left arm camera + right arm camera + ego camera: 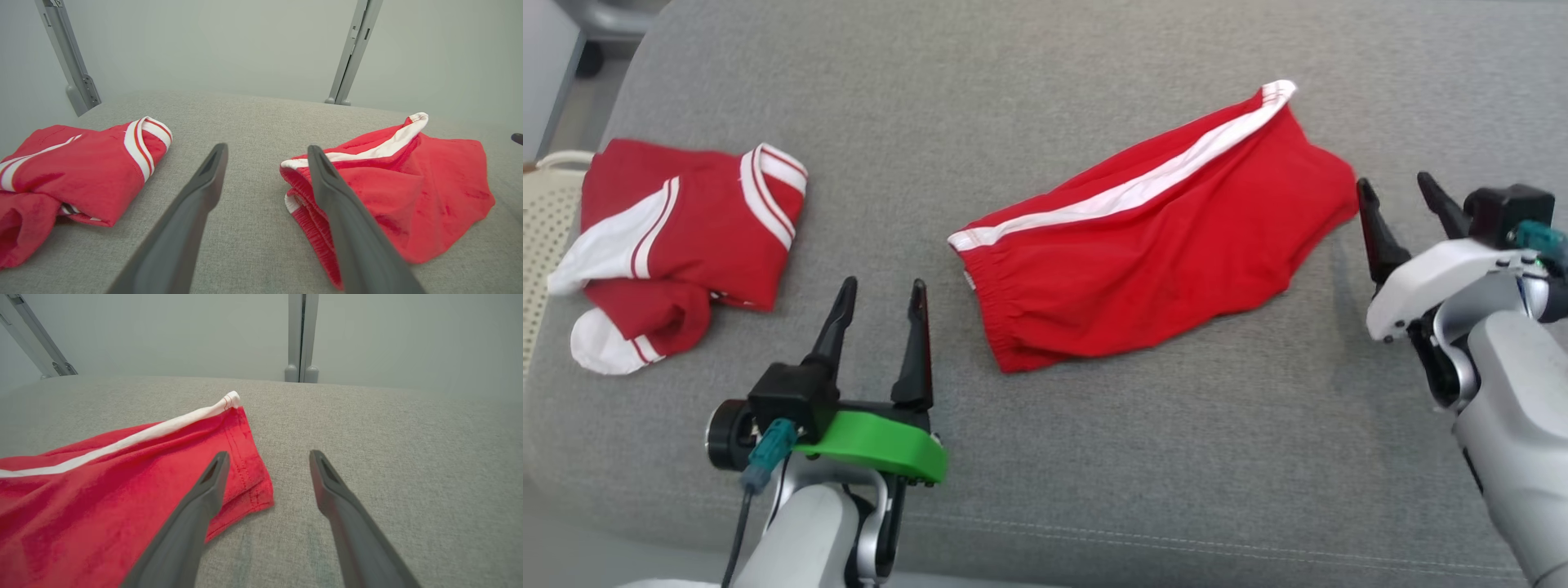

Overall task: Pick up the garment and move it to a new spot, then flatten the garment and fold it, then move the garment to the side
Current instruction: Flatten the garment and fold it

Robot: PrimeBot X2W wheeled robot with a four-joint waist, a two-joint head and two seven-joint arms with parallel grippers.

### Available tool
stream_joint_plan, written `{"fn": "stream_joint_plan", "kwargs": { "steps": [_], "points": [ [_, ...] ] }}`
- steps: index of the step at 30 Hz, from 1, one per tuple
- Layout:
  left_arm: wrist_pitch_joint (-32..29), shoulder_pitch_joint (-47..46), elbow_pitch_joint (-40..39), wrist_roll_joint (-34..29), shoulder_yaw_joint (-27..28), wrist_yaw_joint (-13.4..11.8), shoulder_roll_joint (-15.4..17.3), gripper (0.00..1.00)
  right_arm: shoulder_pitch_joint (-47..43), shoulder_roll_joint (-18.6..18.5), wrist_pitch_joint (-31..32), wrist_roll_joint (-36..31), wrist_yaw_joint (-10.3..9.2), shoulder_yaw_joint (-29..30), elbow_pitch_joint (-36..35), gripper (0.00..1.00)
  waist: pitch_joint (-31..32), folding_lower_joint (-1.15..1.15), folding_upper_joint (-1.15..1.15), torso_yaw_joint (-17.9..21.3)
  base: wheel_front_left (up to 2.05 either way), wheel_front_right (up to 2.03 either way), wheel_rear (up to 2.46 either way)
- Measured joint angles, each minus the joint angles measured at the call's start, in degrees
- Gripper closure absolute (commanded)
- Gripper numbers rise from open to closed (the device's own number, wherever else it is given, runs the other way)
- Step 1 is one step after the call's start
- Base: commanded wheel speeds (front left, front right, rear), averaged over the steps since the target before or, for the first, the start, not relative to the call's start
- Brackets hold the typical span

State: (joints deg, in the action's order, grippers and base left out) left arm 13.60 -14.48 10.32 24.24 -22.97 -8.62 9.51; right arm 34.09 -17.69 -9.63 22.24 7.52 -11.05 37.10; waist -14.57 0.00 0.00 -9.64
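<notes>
The garment, red shorts (1143, 245) with a white side stripe, lies roughly flat and slanted in the middle of the grey cushion (1094, 474). Its elastic waistband points toward me at the lower left and its leg hem lies at the upper right. My left gripper (884, 283) stands open just left of the waistband, apart from the cloth. In the left wrist view the shorts (408, 192) lie beside the right finger of that gripper (267, 146). My right gripper (1392, 180) is open just beyond the hem, with nothing held. The right wrist view has the shorts (102, 486) left of this gripper (269, 453).
A folded red and white shirt (686, 237) lies at the cushion's left end, also in the left wrist view (73, 175). A pale perforated basket (543, 220) stands past the left edge. Grey metal posts (69, 57) rise behind the cushion against a pale wall.
</notes>
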Motion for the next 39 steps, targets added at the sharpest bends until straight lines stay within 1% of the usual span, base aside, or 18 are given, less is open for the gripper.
{"fn": "stream_joint_plan", "kwargs": {
  "steps": [4, 10, 16, 17, 18, 19, 20, 27, 31, 36, 37, 39],
  "points": [
    [0.10, -1.82, 1.21, -0.11, -1.27, 1.03, -1.55, 0.00, 4.52, -1.52, 1.32, 1.63, 0.00, -2.31, 4.55, 0.00, -2.11, 0.00, 0.00, -2.05, 0.00, 0.00, 0.00],
    [0.60, -3.55, 3.25, 0.07, -1.89, 1.83, -3.10, 0.00, 9.31, -3.16, 4.85, 3.90, 0.00, -5.98, 11.15, 0.00, -4.97, 0.00, 0.00, -4.79, 0.00, 0.00, 0.00],
    [1.09, -4.39, 4.69, 0.31, -1.79, 2.09, -3.67, 0.00, 12.44, -3.86, 7.24, 7.00, 0.01, -9.01, 14.10, 0.00, -7.04, 0.00, 0.00, -6.17, 0.00, 0.00, 0.00],
    [1.10, -4.44, 4.82, 0.32, -1.68, 2.09, -3.75, 0.00, 12.72, -3.94, 7.34, 7.60, 0.00, -9.57, 14.17, 0.12, -7.22, 0.00, 0.00, -6.23, 0.00, 0.00, 0.00],
    [1.10, -4.44, 4.97, 0.32, -1.57, 2.09, -3.80, 0.00, 12.97, -4.04, 7.32, 8.09, 0.00, -10.04, 14.24, 0.52, -7.32, 0.00, 0.00, -6.22, 0.00, 0.00, 0.00],
    [1.11, -4.45, 5.06, 0.32, -1.46, 2.09, -3.86, 0.00, 13.18, -4.16, 7.26, 8.46, 0.00, -10.46, 14.43, 0.74, -7.34, 0.00, 0.00, -6.14, 0.00, 0.00, 0.00],
    [1.15, -4.46, 5.19, 0.32, -1.33, 2.09, -3.88, 0.00, 13.26, -4.23, 7.25, 8.92, 0.00, -10.88, 14.49, 1.00, -7.32, 0.00, 0.00, -6.02, 0.00, 0.00, 0.00],
    [1.20, -4.52, 5.88, 0.24, -0.45, 2.08, -4.04, 0.00, 12.89, -3.60, 6.23, 12.92, 0.03, -13.19, 14.32, 1.00, -6.59, 0.00, 0.00, -5.10, 0.00, 0.00, 0.00],
    [1.29, -4.25, 6.20, 0.23, 0.21, 2.05, -3.90, 0.00, 10.38, -2.92, 4.52, 15.74, 0.02, -13.49, 13.08, 1.00, -5.61, 0.00, 0.00, -4.37, 0.00, 0.00, 0.00],
    [1.35, -2.58, 6.44, 0.24, 0.85, 1.71, -3.20, 0.00, 4.39, -1.85, 1.29, 18.89, 0.03, -13.08, 9.73, 1.00, -3.98, 0.00, 0.00, -3.00, 0.00, 0.00, 0.00],
    [1.35, -1.91, 6.39, 0.27, 1.15, 1.46, -2.90, 0.00, 1.33, -1.34, -0.31, 19.83, 0.03, -12.47, 7.98, 1.00, -3.29, 0.00, 0.00, -2.21, 0.00, 0.00, 0.00],
    [1.35, -1.17, 6.32, 0.42, 1.48, 1.14, -2.43, 0.00, -1.92, -0.91, -1.68, 20.25, 0.03, -11.82, 6.30, 1.00, -2.61, 0.00, 0.00, -1.36, 0.00, 0.00, 0.00]
  ]
}}
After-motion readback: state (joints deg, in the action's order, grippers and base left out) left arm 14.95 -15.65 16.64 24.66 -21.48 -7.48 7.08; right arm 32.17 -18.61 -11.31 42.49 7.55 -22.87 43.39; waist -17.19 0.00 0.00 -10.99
